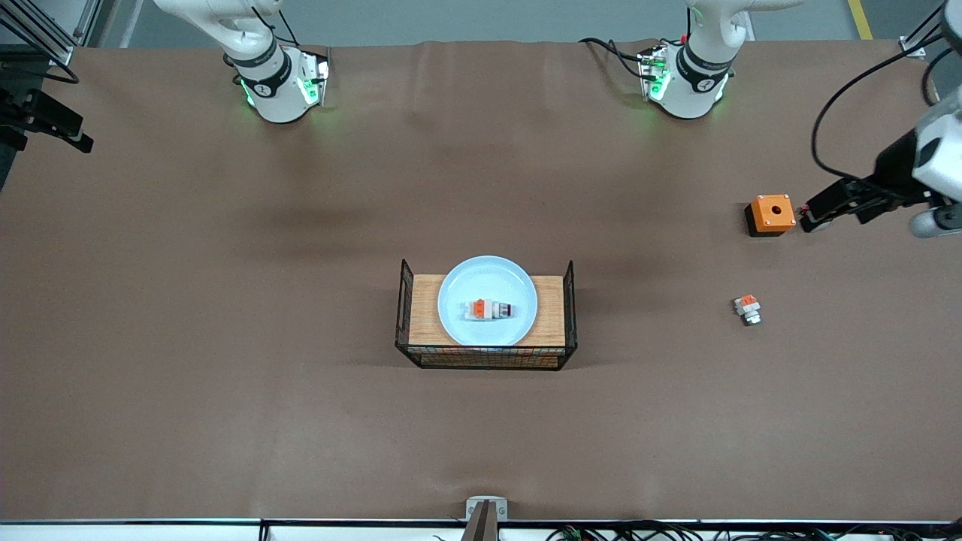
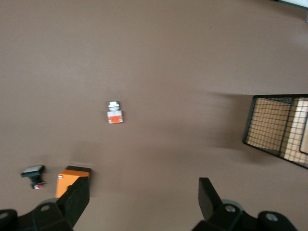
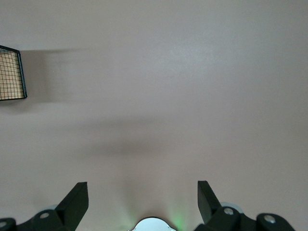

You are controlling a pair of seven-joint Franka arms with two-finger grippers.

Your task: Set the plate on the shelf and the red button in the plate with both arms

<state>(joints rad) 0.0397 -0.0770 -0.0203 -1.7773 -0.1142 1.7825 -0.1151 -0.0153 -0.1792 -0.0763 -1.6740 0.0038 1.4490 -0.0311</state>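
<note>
The pale blue plate (image 1: 518, 289) rests on a wooden tray with black wire ends (image 1: 549, 319) at the middle of the table. The red button (image 1: 490, 309) lies on its side in the plate, its dark red cap toward the left arm's end. Both grippers show in the front view. My left gripper (image 2: 143, 183) is open and empty, high over bare table toward the left arm's end. My right gripper (image 3: 142, 185) is also open and empty, high over bare table close to its own base (image 3: 154, 225). Each wrist view catches only a wire end of the tray (image 2: 276, 127) (image 3: 12, 72).
An orange box with a hole (image 1: 772, 213) (image 2: 72, 180) stands toward the left arm's end. A similar small switch part (image 1: 748, 309) (image 2: 114, 112) lies nearer the front camera. In the front view, my left gripper reaches in beside the box.
</note>
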